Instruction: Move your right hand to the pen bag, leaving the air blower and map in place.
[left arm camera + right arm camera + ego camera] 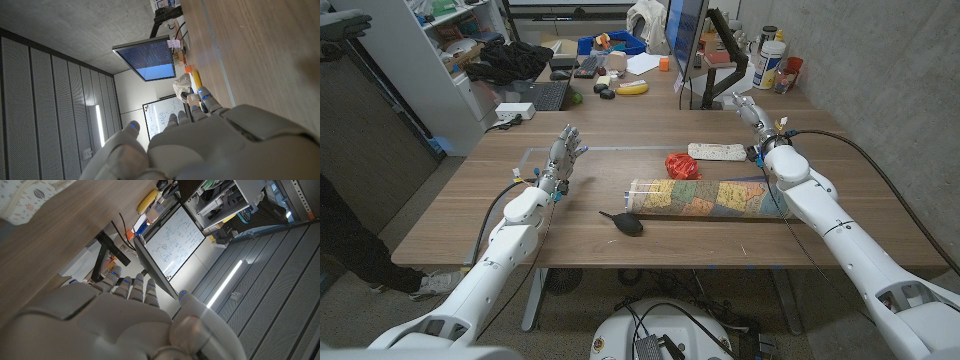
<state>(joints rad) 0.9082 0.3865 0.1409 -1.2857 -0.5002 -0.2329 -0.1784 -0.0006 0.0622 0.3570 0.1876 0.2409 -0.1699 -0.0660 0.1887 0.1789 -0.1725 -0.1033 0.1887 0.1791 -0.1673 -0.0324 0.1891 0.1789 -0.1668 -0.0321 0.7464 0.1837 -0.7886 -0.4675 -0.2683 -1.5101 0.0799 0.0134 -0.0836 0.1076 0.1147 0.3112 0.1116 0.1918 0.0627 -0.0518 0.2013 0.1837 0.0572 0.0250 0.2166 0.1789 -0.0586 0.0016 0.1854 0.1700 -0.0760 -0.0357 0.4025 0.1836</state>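
The pen bag (pixel 716 152), a white patterned pouch, lies on the far right part of the wooden table (pixel 460 215). Its corner also appears in the right wrist view (pixel 22 195). My right hand (pixel 748 108) hovers past the pouch near the table's far edge, apart from it, fingers stretched out and holding nothing (pixel 125 322). The rolled colourful map (pixel 705 196) lies across the middle, with the black air blower (pixel 623 221) just in front of its left end. My left hand (pixel 563 155) stands over the left part of the table, fingers stretched forward and empty (pixel 200 145).
A red crumpled item (pixel 682 165) sits between the map and the pen bag. Behind the table stands a desk with a monitor (pixel 683 35), a keyboard (pixel 546 96), a banana (pixel 632 88) and bottles (pixel 768 62). A white shelf (pixel 415 60) stands at the left.
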